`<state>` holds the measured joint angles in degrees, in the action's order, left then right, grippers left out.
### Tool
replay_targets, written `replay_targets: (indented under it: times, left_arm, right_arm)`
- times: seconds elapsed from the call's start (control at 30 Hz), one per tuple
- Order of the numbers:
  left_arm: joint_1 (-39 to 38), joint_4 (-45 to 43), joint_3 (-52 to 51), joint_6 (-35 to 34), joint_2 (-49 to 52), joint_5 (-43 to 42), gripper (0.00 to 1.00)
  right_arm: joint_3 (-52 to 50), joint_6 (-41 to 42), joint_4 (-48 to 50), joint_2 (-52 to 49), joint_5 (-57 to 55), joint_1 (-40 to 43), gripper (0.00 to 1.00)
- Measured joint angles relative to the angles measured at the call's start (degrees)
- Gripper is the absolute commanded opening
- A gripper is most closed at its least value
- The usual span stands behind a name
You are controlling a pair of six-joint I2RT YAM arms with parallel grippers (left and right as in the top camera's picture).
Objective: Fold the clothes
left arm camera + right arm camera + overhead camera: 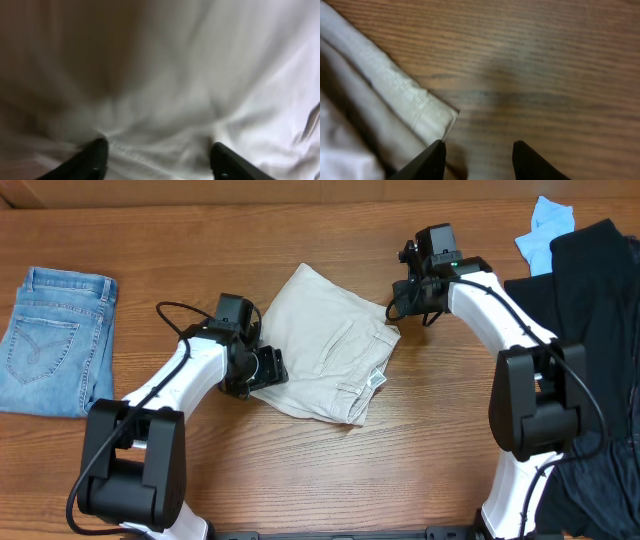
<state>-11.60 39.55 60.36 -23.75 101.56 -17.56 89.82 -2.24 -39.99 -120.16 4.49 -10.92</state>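
The pale beige shorts [325, 345] lie folded in the middle of the table. My left gripper [268, 367] sits at their left edge; the left wrist view shows its fingers [159, 152] open over the blurred beige cloth [170, 85], with a stitched hem between them. My right gripper [400, 300] is at the shorts' right corner. In the right wrist view its fingers [479, 150] are open over bare wood, the left finger touching the hemmed corner of the shorts [400, 95]. A black garment [600, 330] and a light blue one [545, 230] lie at the right.
Folded blue jeans [55, 340] lie at the table's left edge. The black garment pile spreads down the right side behind my right arm's base [535, 405]. My left arm's base [130, 460] stands at the front left.
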Motion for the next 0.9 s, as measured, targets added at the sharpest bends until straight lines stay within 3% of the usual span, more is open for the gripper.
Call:
replay_targets:
  times: [0.13,0.2,0.4,0.43,0.73,0.9]
  left_arm:
    - [0.0,2.8,0.0,0.0,-0.3,-0.7,0.75]
    - [0.0,3.8,-0.1,0.0,-0.3,-2.2,0.81]
    - [0.0,6.3,-0.2,0.0,-0.3,-2.1,0.87]
    - [0.0,5.7,-0.2,0.0,-0.3,-1.4,0.92]
    - [0.0,-3.1,-2.4,0.0,-0.3,2.7,0.95]
    - [0.0,-13.1,-2.9,0.2,-0.3,7.2,0.95]
  right_arm:
    - [0.0,-0.5,2.1,-1.2,0.0,0.0,0.47]
    - [0.0,-0.8,3.3,-1.9,0.0,0.0,0.47]
    - [0.0,-1.0,2.5,-5.2,0.6,-0.1,0.47]
    - [0.2,-1.0,1.7,-5.2,1.2,-0.2,0.48]
    - [1.9,-1.4,-9.4,-5.2,1.5,-1.9,0.50]
    - [2.3,-1.4,-17.3,-4.9,1.4,-3.6,0.50]
